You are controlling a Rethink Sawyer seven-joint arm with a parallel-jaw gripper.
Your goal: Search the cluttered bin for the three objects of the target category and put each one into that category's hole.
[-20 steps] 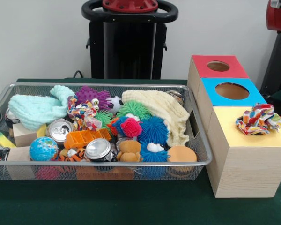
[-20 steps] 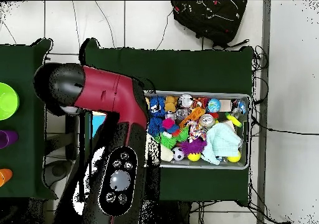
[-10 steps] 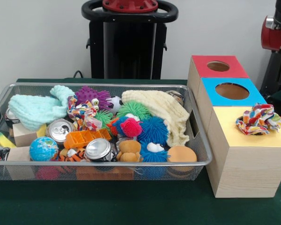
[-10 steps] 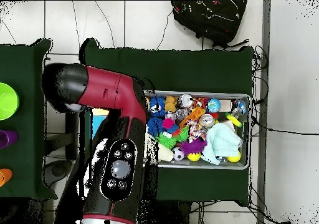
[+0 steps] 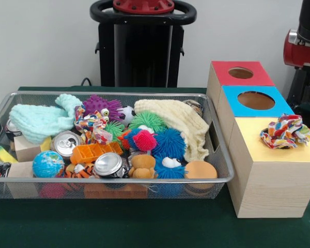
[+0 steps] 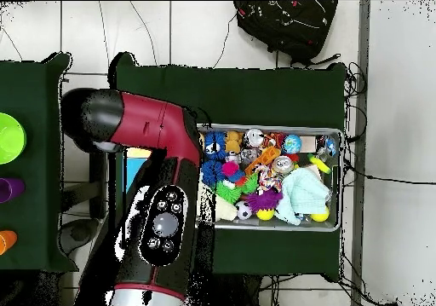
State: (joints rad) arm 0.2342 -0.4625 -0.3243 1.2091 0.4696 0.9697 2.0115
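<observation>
One multicoloured cloth (image 5: 286, 130) lies crumpled on the yellow top of the sorting box (image 5: 271, 170), looks like it sits over that hole, not pushed through; hole itself hidden. Judged: one target delivered or nearly, two left. A similar patterned cloth (image 5: 93, 124) lies in the wire bin (image 5: 217, 155) mid-clutter, between the mint towel (image 5: 41, 120) and the cream towel (image 5: 178, 124). Third one not found. Red hole (image 5: 241, 73) and blue hole (image 5: 256, 100) look empty. The arm (image 6: 157, 158) covers the box from overhead; fingers hidden in both views, cannot tell their state. Bench has a dark green cover, tiled floor, black backpack (image 6: 285, 25) beyond it.
</observation>
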